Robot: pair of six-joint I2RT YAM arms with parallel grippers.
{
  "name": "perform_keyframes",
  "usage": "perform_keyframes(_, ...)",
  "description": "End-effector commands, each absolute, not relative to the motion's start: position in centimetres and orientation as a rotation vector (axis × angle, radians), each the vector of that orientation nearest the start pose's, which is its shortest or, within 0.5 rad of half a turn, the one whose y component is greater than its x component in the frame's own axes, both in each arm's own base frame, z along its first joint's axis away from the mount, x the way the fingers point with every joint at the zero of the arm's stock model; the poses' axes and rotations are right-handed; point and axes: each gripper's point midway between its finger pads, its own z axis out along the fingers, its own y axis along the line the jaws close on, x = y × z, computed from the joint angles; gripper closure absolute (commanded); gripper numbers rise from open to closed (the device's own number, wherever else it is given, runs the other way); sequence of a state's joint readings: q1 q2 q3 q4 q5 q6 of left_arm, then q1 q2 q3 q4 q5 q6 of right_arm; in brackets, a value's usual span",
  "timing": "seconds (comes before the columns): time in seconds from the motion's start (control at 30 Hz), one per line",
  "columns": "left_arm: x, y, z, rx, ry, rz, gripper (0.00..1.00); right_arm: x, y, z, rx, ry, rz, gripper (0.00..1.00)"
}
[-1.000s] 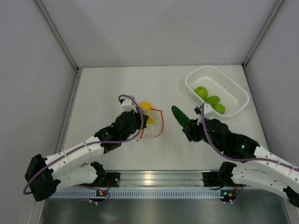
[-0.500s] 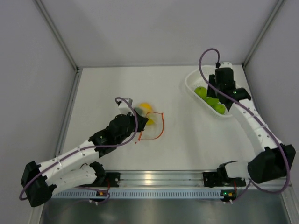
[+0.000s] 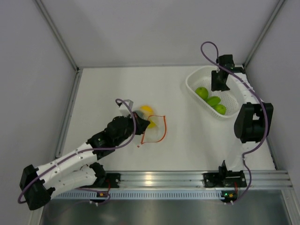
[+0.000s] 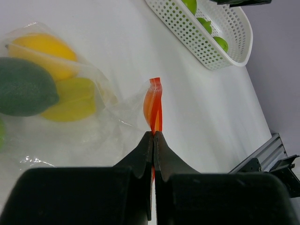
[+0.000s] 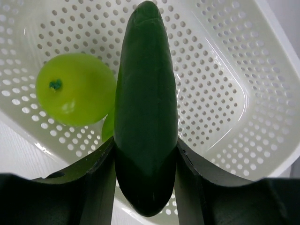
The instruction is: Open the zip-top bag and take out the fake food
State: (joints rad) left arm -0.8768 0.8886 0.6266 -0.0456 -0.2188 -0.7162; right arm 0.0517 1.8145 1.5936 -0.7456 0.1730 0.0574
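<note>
Orange-red zip strip [image 4: 153, 105] of the bag [image 4: 105, 101] is nipped flat by the L hand [image 4: 153, 137], jaws clenched on it w/ no gap. Prob. reason: pins one lip & lifts it so the mouth gapes and the bag can't slide on the tabletop [image 3: 108, 84]; in top view the strip makes an open loop on the bag's right side. Bag lies left of centre, yellow pieces [image 4: 51, 56] + a dark-green round one [image 4: 26, 86] inside, so job looks part done. R hand [image 5: 145, 161] grasps the cucumber [image 5: 146, 93] by its rear end, over the basket [image 5: 220, 93], above green fruits [image 5: 75, 89]. Cucumber's long axis runs straight out from the hand, tip pointing away toward the basket's far wall; held lengthwise like that it prob. drops in w/o rolling out. Not let go yet.
</note>
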Motion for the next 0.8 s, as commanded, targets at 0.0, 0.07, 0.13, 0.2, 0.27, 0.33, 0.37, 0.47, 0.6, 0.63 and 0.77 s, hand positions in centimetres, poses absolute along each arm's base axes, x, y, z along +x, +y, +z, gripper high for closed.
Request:
perform_keyframes(0.0,22.1,-25.6,22.9,0.006,1.903,-0.958,1.0,45.1,-1.0,15.3,-0.014,2.572,-0.11,0.63)
perform_keyframes(0.07,21.9,-25.5,22.5,0.015,1.925,-0.944,1.0,45.4,-1.8,15.4,-0.017,2.591,-0.046,0.56)
perform_keyframes(0.13,21.9,-25.7,22.7,0.02,1.923,-0.953,1.0,45.7,-2.7,15.1,0.03,2.599,-0.039,0.5)
perform_keyframes(0.2,21.9,-25.8,23.1,0.024,1.92,-0.961,1.0,45.8,-3.8,15.2,0.084,2.595,-0.042,0.38)
perform_keyframes(0.27,21.8,-26.2,23.1,0.038,1.927,-0.97,1.0,45.6,-5.0,15.4,0.123,2.589,-0.106,0.32)
perform_keyframes(0.33,21.8,-26.6,23.4,0.049,1.932,-0.985,1.0,45.5,-5.7,16.1,0.14,2.57,-0.156,0.17)
perform_keyframes(0.37,21.8,-26.8,23.5,0.053,1.931,-0.99,1.0,45.3,-6.0,16.4,0.188,2.562,-0.176,0.06)
perform_keyframes(0.47,22.1,-27.3,24.1,0.047,1.931,-1.002,1.0,45.0,-6.1,18.2,0.231,2.512,-0.182,0.01)
perform_keyframes(0.6,22.6,-27.6,24.6,0.0,1.932,-1.012,1.0,44.2,-5.4,23.3,0.289,2.312,-0.215,0.01)
perform_keyframes(0.63,22.7,-27.7,24.8,-0.019,1.932,-1.018,1.0,44.9,-4.8,24.7,0.317,2.228,-0.178,0.01)
perform_keyframes(0.77,23.4,-27.8,25.8,-0.08,1.91,-1.025,1.0,42.6,4.3,27.4,0.104,2.042,0.434,0.02)
